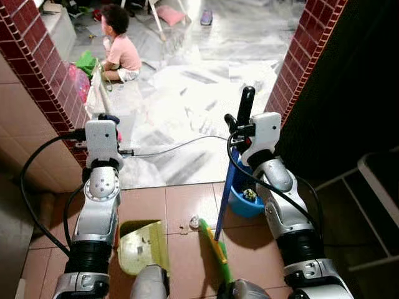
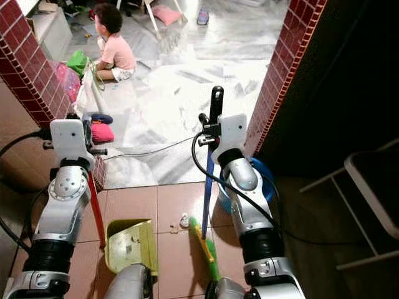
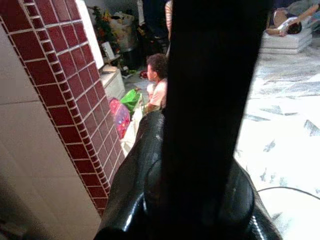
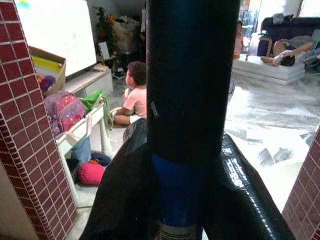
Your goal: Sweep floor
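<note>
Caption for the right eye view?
Right hand holds blue broom handle, left hand holds red-handled dustpan; crumpled scrap between.

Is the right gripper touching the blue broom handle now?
Touching. In the right wrist view the right gripper has its jaws closed around the blue broom handle, with no gap visible.

Glossy marble floor (image 1: 187,93), matt terracotta tiles (image 1: 187,205), glazed brick pillar (image 1: 37,68)

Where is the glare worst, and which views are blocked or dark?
Eye views: marble floor glares white, the right side falls into deep shadow. Left wrist view: dark handle blocks the middle. Right wrist view: broom handle looms close; the bright window is blown out.
</note>
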`<state>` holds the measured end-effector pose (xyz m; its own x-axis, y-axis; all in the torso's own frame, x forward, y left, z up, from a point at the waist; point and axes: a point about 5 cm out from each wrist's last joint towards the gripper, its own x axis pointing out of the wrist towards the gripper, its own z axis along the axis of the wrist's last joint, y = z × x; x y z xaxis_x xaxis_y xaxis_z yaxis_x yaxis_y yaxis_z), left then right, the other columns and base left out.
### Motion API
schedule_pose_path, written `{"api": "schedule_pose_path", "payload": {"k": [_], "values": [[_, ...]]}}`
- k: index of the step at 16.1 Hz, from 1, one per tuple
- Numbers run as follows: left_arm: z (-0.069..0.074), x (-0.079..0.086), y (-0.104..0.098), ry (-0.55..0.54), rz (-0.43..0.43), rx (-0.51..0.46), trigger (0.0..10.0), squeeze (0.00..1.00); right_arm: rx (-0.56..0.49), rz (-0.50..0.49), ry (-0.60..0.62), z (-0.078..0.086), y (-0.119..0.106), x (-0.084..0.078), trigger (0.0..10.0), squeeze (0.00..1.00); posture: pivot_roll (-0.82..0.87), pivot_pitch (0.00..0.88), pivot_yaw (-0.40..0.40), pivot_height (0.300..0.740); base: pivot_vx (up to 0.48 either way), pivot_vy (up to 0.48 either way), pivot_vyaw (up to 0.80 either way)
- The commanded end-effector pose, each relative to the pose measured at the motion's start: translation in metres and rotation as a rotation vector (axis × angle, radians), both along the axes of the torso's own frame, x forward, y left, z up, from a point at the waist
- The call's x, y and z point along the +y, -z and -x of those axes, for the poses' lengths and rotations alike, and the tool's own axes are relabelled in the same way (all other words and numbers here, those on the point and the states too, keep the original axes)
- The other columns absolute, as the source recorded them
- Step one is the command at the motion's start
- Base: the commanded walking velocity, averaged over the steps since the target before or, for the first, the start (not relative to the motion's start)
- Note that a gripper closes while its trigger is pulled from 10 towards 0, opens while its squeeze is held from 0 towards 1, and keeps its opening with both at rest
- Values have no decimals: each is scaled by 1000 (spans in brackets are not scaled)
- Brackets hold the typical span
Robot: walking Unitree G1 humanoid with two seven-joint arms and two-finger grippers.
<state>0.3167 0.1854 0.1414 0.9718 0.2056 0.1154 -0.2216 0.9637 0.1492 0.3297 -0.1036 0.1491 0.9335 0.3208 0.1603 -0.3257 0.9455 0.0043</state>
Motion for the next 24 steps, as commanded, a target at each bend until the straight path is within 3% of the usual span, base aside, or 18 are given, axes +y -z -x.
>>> {"api": "schedule_pose_path", "payload": {"k": [1, 3, 5, 9, 14, 19, 24], "values": [[1, -1, -17, 4, -16, -62, 10000, 0, -55, 17, -10, -3, -16, 0, 10000, 0, -1, 93, -30, 740, 0, 0, 0], [3, 1, -11, -12, -59, -44, 10000, 0, -114, 59, 16, -4, -22, -5, 10000, 0, -7, 89, -32, 740, 0, 0, 0], [0, 4, -1, -44, -34, -17, 10000, 0, -164, 88, 78, -9, -31, -12, 10000, 0, -13, 89, -40, 740, 0, 0, 0], [-9, 5, 6, -62, -34, -18, 10000, 0, -187, 63, 102, -10, -41, -18, 10000, 0, -42, 103, -54, 740, 0, 0, 0], [-27, -7, 3, -57, -65, -69, 10000, 0, -151, 45, 80, -8, -32, -21, 10000, 0, -93, 185, -58, 740, 0, 0, 0], [-38, -13, -1, -67, -41, -94, 10000, 0, -149, 52, 101, -10, -34, -26, 10000, 0, -128, 268, -61, 740, 0, 0, 0], [-46, -38, -7, -54, 14, -148, 10000, 0, -192, -32, 144, -22, -49, -22, 10000, 0, -154, 298, -69, 740, 0, 0, 0]]}}
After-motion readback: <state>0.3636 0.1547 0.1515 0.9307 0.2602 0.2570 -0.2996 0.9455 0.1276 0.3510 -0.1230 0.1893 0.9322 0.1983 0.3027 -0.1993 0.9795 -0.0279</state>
